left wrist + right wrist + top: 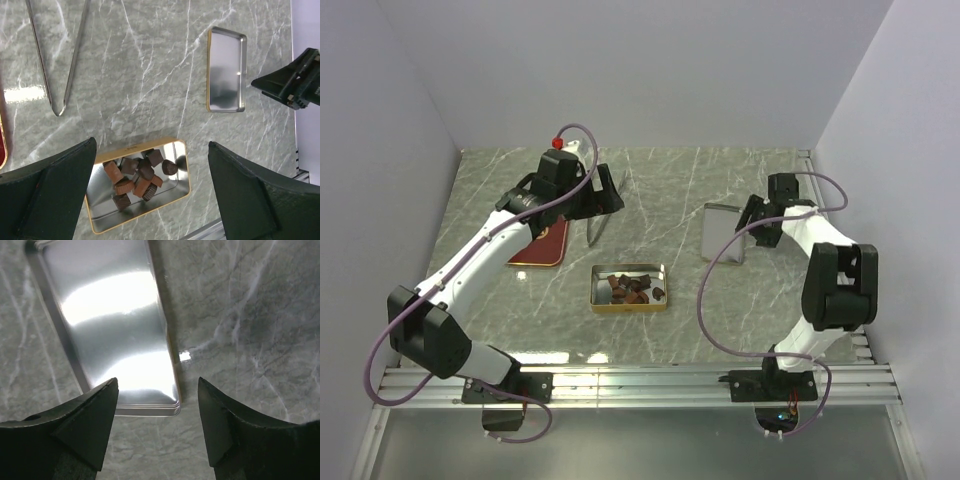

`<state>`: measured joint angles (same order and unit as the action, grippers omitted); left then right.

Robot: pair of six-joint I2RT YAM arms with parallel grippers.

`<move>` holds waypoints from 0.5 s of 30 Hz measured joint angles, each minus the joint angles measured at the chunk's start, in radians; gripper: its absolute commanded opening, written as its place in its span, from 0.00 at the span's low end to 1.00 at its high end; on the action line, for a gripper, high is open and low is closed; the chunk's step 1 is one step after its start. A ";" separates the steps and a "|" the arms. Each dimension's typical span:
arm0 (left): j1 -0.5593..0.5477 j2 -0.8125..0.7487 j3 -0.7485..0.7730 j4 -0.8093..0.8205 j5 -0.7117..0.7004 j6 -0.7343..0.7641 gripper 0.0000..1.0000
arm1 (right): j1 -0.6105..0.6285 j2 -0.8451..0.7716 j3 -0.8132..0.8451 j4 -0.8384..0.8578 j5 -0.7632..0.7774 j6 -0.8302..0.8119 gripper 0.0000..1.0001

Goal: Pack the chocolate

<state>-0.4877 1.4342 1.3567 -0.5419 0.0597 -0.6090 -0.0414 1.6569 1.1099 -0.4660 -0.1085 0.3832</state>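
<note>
Left wrist: chocolate [140, 177] looks light, loose in tin [186, 170]; lid [226, 70] thin, probably slick, so pinch its rim. Left gripper [151, 142] and right gripper [157, 382] jaws apart, empty.

Grey marbled table [670, 190]; plain pale walls [650, 70]; bright glare patches.

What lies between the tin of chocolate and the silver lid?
Nothing: only bare marble table separates the tin and the lid, clearest in the left wrist view.

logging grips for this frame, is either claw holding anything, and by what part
Nothing is held. The left claw stands open above the tin of chocolate; the right claw is open over one end of the empty silver tray.
</note>
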 measured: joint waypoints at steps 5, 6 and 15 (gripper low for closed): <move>0.000 -0.003 -0.012 0.004 0.000 -0.006 0.99 | 0.015 0.066 -0.020 0.021 0.028 0.005 0.56; 0.000 -0.003 -0.012 0.003 0.000 -0.005 0.99 | 0.017 0.076 -0.024 0.021 0.033 0.005 0.55; 0.000 -0.003 -0.010 -0.002 0.000 -0.002 0.99 | 0.026 0.122 -0.026 0.025 0.065 0.003 0.33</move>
<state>-0.4877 1.4315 1.3464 -0.5438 0.0593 -0.6109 -0.0151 1.7794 1.0843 -0.4408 -0.0437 0.3866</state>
